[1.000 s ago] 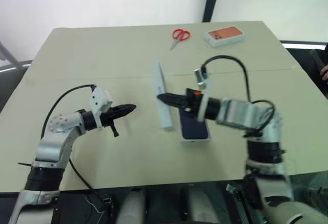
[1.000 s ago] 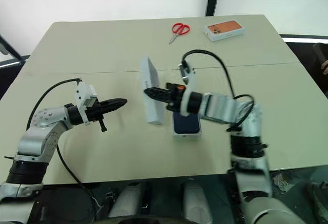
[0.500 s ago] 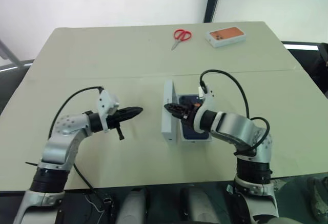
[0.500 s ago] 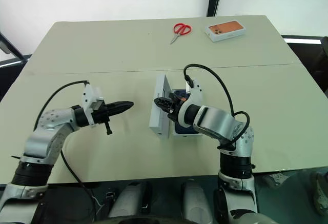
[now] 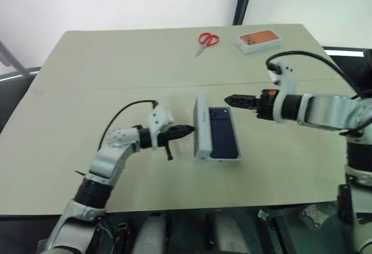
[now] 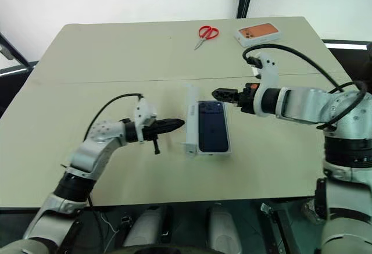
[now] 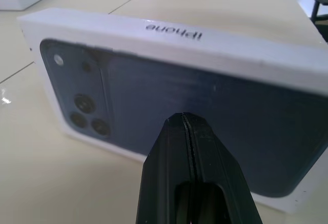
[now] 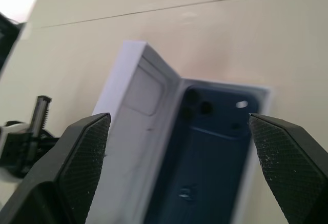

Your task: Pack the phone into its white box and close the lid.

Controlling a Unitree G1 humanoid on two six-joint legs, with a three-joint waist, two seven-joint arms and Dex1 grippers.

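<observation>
Phone [image 6: 213, 126] lies in white box [image 6: 226, 150], mid-table | lid [image 6: 189, 127] stands on edge alongside | left gripper [image 6: 179, 124] closed at lid | right gripper [image 6: 216, 93] spread wide above

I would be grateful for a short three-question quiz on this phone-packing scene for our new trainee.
1. True or false: the lid already lies flat over the white box.
2. Where is the phone? A) beside the scissors B) inside the white box C) in the right gripper
3. Fill in: the left gripper, its fingers shut, points at the lid's ____ face.

Key
1. False: the lid stands on edge along the box's left side.
2. B.
3. Outer, printed face.
</observation>
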